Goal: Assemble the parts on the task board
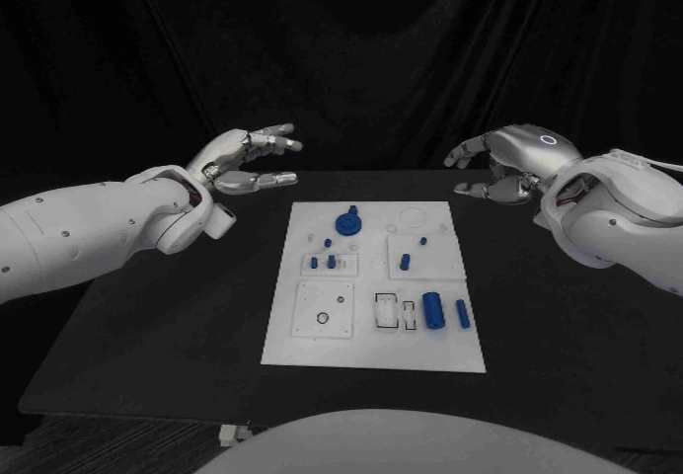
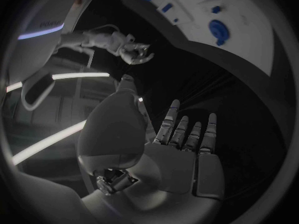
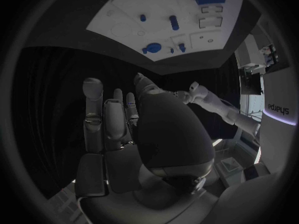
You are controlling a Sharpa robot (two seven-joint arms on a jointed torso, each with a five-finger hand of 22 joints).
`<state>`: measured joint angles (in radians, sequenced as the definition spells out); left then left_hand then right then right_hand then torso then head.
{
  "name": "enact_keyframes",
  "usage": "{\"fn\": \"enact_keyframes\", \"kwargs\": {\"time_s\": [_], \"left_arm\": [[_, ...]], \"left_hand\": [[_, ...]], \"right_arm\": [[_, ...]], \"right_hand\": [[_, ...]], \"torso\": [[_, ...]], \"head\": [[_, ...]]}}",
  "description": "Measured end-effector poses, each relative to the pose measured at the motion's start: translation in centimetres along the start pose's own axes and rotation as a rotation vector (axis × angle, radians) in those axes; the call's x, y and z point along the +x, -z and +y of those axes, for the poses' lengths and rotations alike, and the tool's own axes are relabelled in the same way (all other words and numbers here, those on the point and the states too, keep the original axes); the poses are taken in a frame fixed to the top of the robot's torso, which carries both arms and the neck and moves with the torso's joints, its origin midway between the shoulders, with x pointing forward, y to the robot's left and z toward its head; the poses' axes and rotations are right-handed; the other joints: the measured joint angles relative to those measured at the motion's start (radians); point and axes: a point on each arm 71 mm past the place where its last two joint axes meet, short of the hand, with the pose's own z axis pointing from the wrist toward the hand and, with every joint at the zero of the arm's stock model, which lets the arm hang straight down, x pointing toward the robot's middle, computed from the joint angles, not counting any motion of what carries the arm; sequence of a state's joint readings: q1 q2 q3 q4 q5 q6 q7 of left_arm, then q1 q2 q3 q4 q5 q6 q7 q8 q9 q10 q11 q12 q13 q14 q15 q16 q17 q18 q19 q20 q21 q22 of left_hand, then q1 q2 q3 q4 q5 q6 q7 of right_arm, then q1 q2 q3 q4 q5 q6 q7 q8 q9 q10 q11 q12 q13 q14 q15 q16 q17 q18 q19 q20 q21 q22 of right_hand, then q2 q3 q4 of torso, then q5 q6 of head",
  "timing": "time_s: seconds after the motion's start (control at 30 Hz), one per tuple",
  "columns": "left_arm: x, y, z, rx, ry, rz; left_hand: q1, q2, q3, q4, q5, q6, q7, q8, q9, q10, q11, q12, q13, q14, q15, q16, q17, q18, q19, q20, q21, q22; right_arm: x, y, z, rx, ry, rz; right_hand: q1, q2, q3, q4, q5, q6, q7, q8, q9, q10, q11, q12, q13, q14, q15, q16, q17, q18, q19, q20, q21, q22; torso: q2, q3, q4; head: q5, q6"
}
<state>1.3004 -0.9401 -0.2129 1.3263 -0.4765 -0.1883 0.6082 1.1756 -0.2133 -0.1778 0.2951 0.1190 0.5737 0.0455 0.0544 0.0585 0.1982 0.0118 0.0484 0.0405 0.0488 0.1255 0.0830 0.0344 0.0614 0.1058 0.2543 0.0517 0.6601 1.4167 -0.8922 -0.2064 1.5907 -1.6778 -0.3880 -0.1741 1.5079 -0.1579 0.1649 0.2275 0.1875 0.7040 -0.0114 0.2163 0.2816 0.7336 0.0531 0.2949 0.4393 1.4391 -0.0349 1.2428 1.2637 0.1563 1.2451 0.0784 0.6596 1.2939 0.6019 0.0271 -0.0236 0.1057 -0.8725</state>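
The task board lies mid-table, its blue parts loose or seated. Your left hand and right hand hover at the far corners, fingers spread, holding nothing. Risk: a low sweep inward could scatter parts. Bare black table flanks both sides.
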Motion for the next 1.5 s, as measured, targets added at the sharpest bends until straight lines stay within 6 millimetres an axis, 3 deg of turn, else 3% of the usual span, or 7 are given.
{"fn": "enact_keyframes", "kwargs": {"time_s": [0.2,0.23,0.4,0.6,0.77,1.13,1.5], "left_arm": [[1.5,-0.5,-0.8,0.022,0.332,0.002],[1.8,-0.5,-0.9,0.025,0.369,0.006],[3.3,-0.3,-0.9,0.032,0.517,0.027],[3.8,0.7,-0.3,0.023,0.589,0.026],[4.2,1.5,0.0,0.014,0.628,0.030],[4.6,2.6,0.5,0.002,0.659,0.042],[4.8,3.0,0.7,-0.002,0.667,0.048]], "left_hand": [[-0.029,-0.029,0.000,0.000,-0.047,-0.244,-0.050,-0.012,-0.012,-0.092,-0.048,-0.011,-0.008,-0.025,-0.016,-0.043,-0.014,0.000,-0.035,-0.004,-0.009,-0.197],[-0.029,-0.029,0.000,0.000,-0.047,-0.275,-0.056,-0.012,-0.013,-0.109,-0.050,-0.011,-0.009,-0.025,-0.016,-0.059,-0.016,0.000,-0.076,-0.006,-0.027,-0.506],[-0.017,0.023,0.000,0.000,-0.058,-0.274,-0.055,-0.012,-0.013,-0.118,-0.052,-0.011,-0.008,-0.040,-0.031,-0.065,-0.023,0.000,-0.093,-0.050,-0.031,-0.483],[0.027,0.157,0.067,-0.002,0.000,-0.228,-0.035,-0.012,-0.013,-0.117,-0.037,-0.009,-0.008,-0.050,-0.041,-0.065,-0.023,0.004,-0.108,-0.040,-0.031,-0.497],[0.112,0.231,0.076,-0.002,0.143,-0.179,-0.012,-0.012,-0.013,-0.132,-0.024,0.033,-0.008,-0.039,-0.030,-0.064,-0.023,0.093,-0.104,0.014,-0.031,-0.497],[0.200,0.271,0.064,-0.014,0.270,-0.186,-0.004,-0.012,-0.013,-0.147,-0.013,0.072,-0.008,-0.039,-0.005,-0.055,-0.023,0.093,-0.091,0.032,-0.031,-0.497],[0.233,0.281,0.063,-0.014,0.286,-0.193,0.003,-0.012,-0.013,-0.148,-0.004,0.087,-0.008,-0.042,0.009,-0.040,-0.023,0.093,-0.091,0.032,-0.031,-0.497]], "right_arm": [[0.7,-0.5,0.2,-0.019,0.121,0.066],[0.9,-0.6,0.2,-0.022,0.132,0.075],[2.5,-0.3,0.0,-0.027,0.166,0.117],[4.1,-0.3,0.2,-0.041,0.163,0.153],[5.6,-0.5,0.6,-0.052,0.136,0.189],[8.7,-1.4,1.9,-0.072,0.050,0.252],[10.3,-1.6,1.9,-0.046,-0.027,0.291]], "right_hand": [[-0.022,-0.054,0.051,0.044,-0.058,0.023,-0.004,-0.033,-0.034,-0.063,-0.009,-0.040,-0.092,-0.008,-0.007,-0.031,-0.026,0.000,-0.009,-0.009,-0.085,-0.012],[-0.022,-0.055,0.056,0.049,-0.058,0.024,-0.004,-0.033,-0.038,-0.064,-0.008,-0.040,-0.094,-0.008,-0.007,-0.031,-0.026,0.000,-0.009,-0.009,-0.085,-0.013],[-0.017,-0.059,0.068,0.036,0.203,0.086,0.022,-0.033,-0.041,-0.067,-0.012,-0.040,-0.135,-0.007,-0.007,-0.022,-0.012,0.000,0.014,-0.013,-0.085,-0.012],[-0.017,-0.059,0.068,0.036,0.117,0.086,0.022,-0.048,-0.045,-0.049,0.006,-0.012,-0.150,0.001,0.001,0.006,0.004,0.000,0.024,-0.005,-0.082,-0.007],[-0.017,-0.059,0.070,0.034,0.117,0.100,0.037,-0.048,-0.045,-0.018,0.015,0.024,-0.153,0.019,0.001,0.021,0.017,0.000,0.046,-0.004,-0.047,-0.004],[-0.049,-0.028,0.085,0.019,0.027,0.111,0.047,-0.048,-0.045,0.006,0.022,0.051,-0.179,0.023,0.005,0.033,0.025,0.000,0.070,-0.002,-0.004,-0.004],[-0.049,-0.027,0.085,0.019,0.029,0.116,0.071,-0.048,-0.046,0.015,0.031,0.051,-0.195,0.023,0.006,0.048,0.025,0.000,0.077,0.006,-0.004,-0.004]], "torso": [[0.000,-0.0133,0.0076],[-0.001,-0.0159,0.0094],[-0.004,-0.0245,0.0182],[-0.005,-0.0378,0.0316],[0.003,-0.0526,0.0451],[0.011,-0.0826,0.0654],[-0.002,-0.0931,0.0692]], "head": [[-0.013,0.000],[-0.015,0.000],[-0.028,0.000],[-0.035,0.000],[-0.047,0.000],[-0.074,0.000],[-0.087,0.000]]}}
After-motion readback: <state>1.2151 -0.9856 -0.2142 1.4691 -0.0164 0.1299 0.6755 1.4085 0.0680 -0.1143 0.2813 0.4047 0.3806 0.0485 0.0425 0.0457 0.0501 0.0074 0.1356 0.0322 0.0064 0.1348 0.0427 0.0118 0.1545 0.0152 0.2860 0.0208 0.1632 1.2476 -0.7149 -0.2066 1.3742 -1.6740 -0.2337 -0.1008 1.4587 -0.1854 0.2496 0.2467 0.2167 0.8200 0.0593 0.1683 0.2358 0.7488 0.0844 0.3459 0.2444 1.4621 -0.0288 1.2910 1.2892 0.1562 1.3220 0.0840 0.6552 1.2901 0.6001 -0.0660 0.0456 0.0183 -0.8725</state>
